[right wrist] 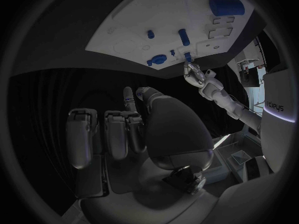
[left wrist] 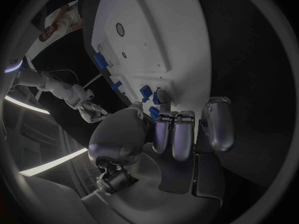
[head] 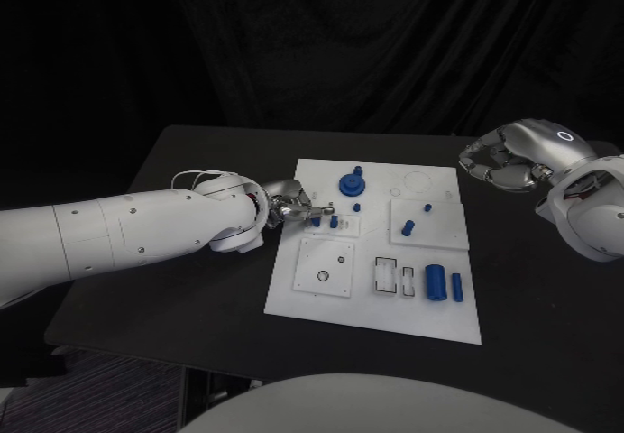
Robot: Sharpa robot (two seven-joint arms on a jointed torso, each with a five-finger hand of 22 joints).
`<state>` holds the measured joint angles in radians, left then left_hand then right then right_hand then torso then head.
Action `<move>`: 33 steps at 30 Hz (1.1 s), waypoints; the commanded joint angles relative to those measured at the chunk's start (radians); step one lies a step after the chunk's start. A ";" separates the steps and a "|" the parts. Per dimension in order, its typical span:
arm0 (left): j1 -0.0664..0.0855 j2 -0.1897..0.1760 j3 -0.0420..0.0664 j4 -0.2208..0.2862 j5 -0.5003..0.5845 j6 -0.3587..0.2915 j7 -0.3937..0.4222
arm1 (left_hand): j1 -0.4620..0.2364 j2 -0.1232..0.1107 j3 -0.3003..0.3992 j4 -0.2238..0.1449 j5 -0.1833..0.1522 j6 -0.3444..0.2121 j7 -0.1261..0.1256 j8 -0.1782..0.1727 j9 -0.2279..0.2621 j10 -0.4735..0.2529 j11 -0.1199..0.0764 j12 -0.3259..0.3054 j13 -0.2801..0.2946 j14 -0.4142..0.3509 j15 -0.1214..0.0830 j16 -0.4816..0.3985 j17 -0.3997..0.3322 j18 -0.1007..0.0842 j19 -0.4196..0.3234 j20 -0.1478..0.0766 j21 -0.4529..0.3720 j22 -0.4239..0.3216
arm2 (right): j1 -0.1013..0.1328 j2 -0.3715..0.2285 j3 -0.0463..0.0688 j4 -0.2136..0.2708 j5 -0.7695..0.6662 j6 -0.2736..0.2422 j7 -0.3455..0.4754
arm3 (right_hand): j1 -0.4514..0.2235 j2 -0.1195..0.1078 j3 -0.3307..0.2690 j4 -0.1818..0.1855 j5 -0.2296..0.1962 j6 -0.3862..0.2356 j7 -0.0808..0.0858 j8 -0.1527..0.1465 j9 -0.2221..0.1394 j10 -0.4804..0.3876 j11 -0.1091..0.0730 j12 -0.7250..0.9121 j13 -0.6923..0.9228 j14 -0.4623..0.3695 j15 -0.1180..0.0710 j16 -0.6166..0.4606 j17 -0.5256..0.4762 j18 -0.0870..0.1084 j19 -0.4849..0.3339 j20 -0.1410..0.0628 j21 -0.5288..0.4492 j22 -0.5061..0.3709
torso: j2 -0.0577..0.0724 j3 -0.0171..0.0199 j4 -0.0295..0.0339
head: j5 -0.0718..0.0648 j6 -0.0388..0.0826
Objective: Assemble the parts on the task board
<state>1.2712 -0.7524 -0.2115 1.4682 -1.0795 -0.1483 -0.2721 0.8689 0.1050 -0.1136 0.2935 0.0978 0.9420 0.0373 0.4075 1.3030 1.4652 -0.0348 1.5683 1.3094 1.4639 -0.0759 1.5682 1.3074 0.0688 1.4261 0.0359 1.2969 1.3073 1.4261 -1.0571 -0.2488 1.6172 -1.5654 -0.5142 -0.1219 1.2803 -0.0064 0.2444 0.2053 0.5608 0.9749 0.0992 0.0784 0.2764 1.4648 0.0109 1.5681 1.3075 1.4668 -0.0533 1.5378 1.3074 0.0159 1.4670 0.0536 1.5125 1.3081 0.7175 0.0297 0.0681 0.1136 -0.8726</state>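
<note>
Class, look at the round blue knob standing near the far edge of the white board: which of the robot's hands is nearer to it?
Left. The left hand is at the board's left edge, just beside the knob. The right hand hangs off the board's far right corner.

Parts (head: 435, 280) on task board (head: 442, 325), mid table (head: 169, 307).

In the middle of the frame a white rectangular plastic task board (head: 371, 311) lies on a matte black table (head: 169, 307). Small bright blue plastic parts (head: 435, 280) dot the board's upper middle and lower right. Thin black outlines of a circle and rectangles (head: 389, 275) mark its lower half. From the left comes a glossy white arm ending in a silver metal hand (head: 289, 206); at the upper right, another silver metal hand (head: 505, 164).
</note>
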 commanded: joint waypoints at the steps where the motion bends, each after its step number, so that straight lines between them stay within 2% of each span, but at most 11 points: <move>1: -0.002 -0.001 -0.001 -0.001 0.000 0.005 -0.010 | -0.017 0.005 -0.033 0.000 -0.023 0.004 0.002 -0.006 0.000 0.106 0.009 0.002 0.261 0.107 0.007 0.003 0.263 -0.004 0.001 0.008 0.003 0.178 | -0.002 -0.001 0.001 0.000 -0.003 0.009 -0.021 | 0.006 -0.003 0.006 -0.002 0.006 0.005 -0.001 -0.005 -0.001 0.106 -0.006 0.003 0.263 0.085 -0.007 -0.005 0.169 0.003 0.072 -0.004 -0.004 0.238 | 0.000 -0.0001 -0.0003 | 0.000 0.000; 2: -0.002 -0.001 -0.001 -0.002 0.000 0.004 -0.010 | -0.042 0.007 -0.062 0.001 -0.047 0.006 0.002 -0.004 0.002 0.106 0.009 0.002 0.261 0.107 0.007 0.003 0.263 -0.004 0.000 0.008 0.003 0.178 | -0.002 -0.001 0.001 0.000 -0.003 0.009 -0.021 | 0.006 -0.003 0.006 -0.002 0.006 0.005 -0.001 -0.005 -0.001 0.106 -0.006 0.003 0.263 0.085 -0.007 -0.005 0.169 0.003 0.072 -0.004 -0.004 0.238 | 0.000 -0.0001 -0.0002 | 0.000 0.000; 9: -0.003 -0.003 -0.001 -0.004 0.000 -0.017 0.016 | -0.077 0.050 -0.112 0.000 -0.048 0.008 0.001 0.000 0.010 0.106 0.007 0.002 0.261 0.107 0.006 0.003 0.263 -0.004 0.000 0.007 0.003 0.178 | -0.002 0.000 0.001 -0.001 -0.003 0.011 -0.022 | 0.006 -0.003 0.006 -0.002 0.006 0.005 -0.001 -0.005 -0.001 0.106 -0.006 0.003 0.263 0.085 -0.007 -0.005 0.169 0.003 0.072 -0.004 -0.004 0.238 | 0.000 -0.0003 -0.0004 | 0.000 0.000; 13: -0.003 -0.003 -0.001 -0.006 0.000 -0.035 0.059 | -0.087 0.105 -0.141 -0.001 -0.048 0.017 -0.003 0.029 0.033 0.106 0.005 0.002 0.261 0.107 0.004 0.003 0.263 -0.004 0.001 0.005 0.007 0.179 | -0.003 0.000 0.001 -0.003 -0.003 0.011 -0.022 | 0.006 -0.003 0.007 -0.003 0.006 0.006 -0.001 -0.005 -0.001 0.106 -0.006 0.003 0.263 0.085 -0.007 -0.005 0.169 0.003 0.072 -0.004 -0.005 0.238 | 0.000 -0.0002 0.0000 | 0.000 0.000; 19: -0.003 -0.003 -0.001 -0.008 0.000 -0.052 0.100 | -0.082 0.155 -0.163 -0.002 -0.047 0.006 -0.005 0.062 0.034 0.106 0.003 0.002 0.261 0.107 0.003 0.003 0.263 -0.004 0.001 0.004 0.006 0.178 | -0.004 0.002 0.001 -0.004 -0.003 0.013 -0.022 | 0.006 -0.003 0.007 -0.003 0.006 0.006 -0.001 -0.005 -0.001 0.106 -0.006 0.003 0.263 0.085 -0.007 -0.005 0.169 0.003 0.072 -0.004 -0.005 0.238 | 0.000 -0.0006 0.0004 | -0.001 0.000; 20: -0.003 -0.003 -0.001 -0.008 0.000 -0.053 0.102 | -0.079 0.159 -0.164 -0.002 -0.046 0.008 -0.005 0.070 0.035 0.106 0.003 0.002 0.261 0.107 0.003 0.003 0.263 -0.005 0.001 0.004 0.007 0.179 | -0.004 0.002 0.001 -0.004 -0.003 0.013 -0.022 | 0.006 -0.003 0.007 -0.003 0.006 0.006 -0.001 -0.005 -0.001 0.106 -0.006 0.003 0.263 0.085 -0.007 -0.005 0.169 0.003 0.072 -0.004 -0.005 0.238 | 0.000 -0.0007 0.0004 | 0.000 0.000; 22: -0.003 -0.004 -0.001 -0.008 0.000 -0.054 0.104 | -0.069 0.164 -0.168 -0.003 -0.044 0.022 -0.005 0.106 0.041 0.106 0.003 0.002 0.261 0.107 0.003 0.003 0.263 -0.005 0.002 0.004 0.008 0.179 | -0.004 0.002 0.001 -0.005 -0.003 0.013 -0.022 | 0.006 -0.002 0.008 -0.004 0.006 0.006 -0.001 -0.005 -0.001 0.106 -0.006 0.003 0.263 0.085 -0.007 -0.005 0.168 0.003 0.072 -0.004 -0.005 0.238 | 0.000 -0.0007 0.0000 | 0.000 0.000; 23: -0.003 -0.004 -0.001 -0.008 0.000 -0.054 0.105 | -0.063 0.167 -0.171 -0.003 -0.043 0.039 -0.006 0.141 0.048 0.106 0.002 0.002 0.261 0.107 0.002 0.003 0.263 -0.005 0.003 0.004 0.010 0.179 | -0.005 0.002 0.001 -0.005 -0.003 0.013 -0.022 | 0.006 -0.002 0.008 -0.004 0.006 0.006 -0.001 -0.005 -0.001 0.106 -0.006 0.003 0.263 0.085 -0.007 -0.005 0.168 0.003 0.072 -0.004 -0.005 0.238 | 0.000 -0.0008 0.0000 | 0.001 0.000; 26: -0.003 -0.004 -0.001 -0.009 0.000 -0.057 0.109 | -0.050 0.173 -0.178 -0.003 -0.040 0.053 -0.007 0.184 0.054 0.106 0.001 0.002 0.261 0.107 0.002 0.003 0.263 -0.005 0.004 0.003 0.012 0.180 | -0.005 0.002 0.001 -0.005 -0.003 0.014 -0.023 | 0.006 -0.002 0.008 -0.004 0.006 0.006 -0.001 -0.005 -0.001 0.106 -0.006 0.003 0.263 0.085 -0.007 -0.005 0.168 0.003 0.072 -0.004 -0.005 0.238 | 0.000 -0.0008 0.0001 | 0.000 0.000; 29: -0.003 -0.004 -0.001 -0.009 0.000 -0.059 0.113 | -0.039 0.179 -0.182 -0.003 -0.034 0.043 -0.008 0.183 0.051 0.106 0.001 0.002 0.261 0.107 0.001 0.003 0.263 -0.005 0.004 0.003 0.010 0.180 | -0.005 0.002 0.001 -0.005 -0.003 0.015 -0.023 | 0.006 -0.002 0.008 -0.004 0.006 0.006 -0.001 -0.005 -0.001 0.106 -0.006 0.003 0.263 0.085 -0.007 -0.005 0.168 0.003 0.072 -0.004 -0.005 0.238 | 0.000 -0.0006 -0.0001 | 0.001 0.000; 33: -0.003 -0.003 -0.001 -0.010 0.000 -0.059 0.117 | -0.032 0.184 -0.182 -0.002 -0.028 -0.007 -0.008 0.114 0.033 0.106 0.001 0.002 0.261 0.107 0.001 0.003 0.263 -0.005 0.003 0.003 0.008 0.179 | -0.005 0.003 0.001 -0.006 -0.003 0.015 -0.024 | 0.006 -0.002 0.008 -0.004 0.006 0.006 -0.001 -0.005 -0.001 0.106 -0.006 0.003 0.263 0.085 -0.007 -0.005 0.168 0.003 0.072 -0.004 -0.005 0.238 | 0.000 -0.0006 0.0000 | 0.001 0.000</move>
<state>1.2698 -0.7569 -0.2131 1.4577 -1.0796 -0.1947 -0.1882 0.8280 0.2897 -0.2893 0.2909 0.0667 0.9424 0.0302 0.5310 1.3078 1.4651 -0.0350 1.5683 1.3095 1.4669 -0.0731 1.5682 1.3074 0.0688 1.4261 0.0359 1.3052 1.3074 1.4233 -1.0545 -0.2490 1.6122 -1.5653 -0.5035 -0.1266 1.2803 -0.0064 0.2472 0.2025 0.5608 0.9750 0.0992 0.0784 0.2766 1.4648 0.0109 1.5681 1.3073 1.4669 -0.0533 1.5378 1.3074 0.0159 1.4670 0.0536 1.5125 1.3078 0.7173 0.0290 0.0680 0.1142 -0.8726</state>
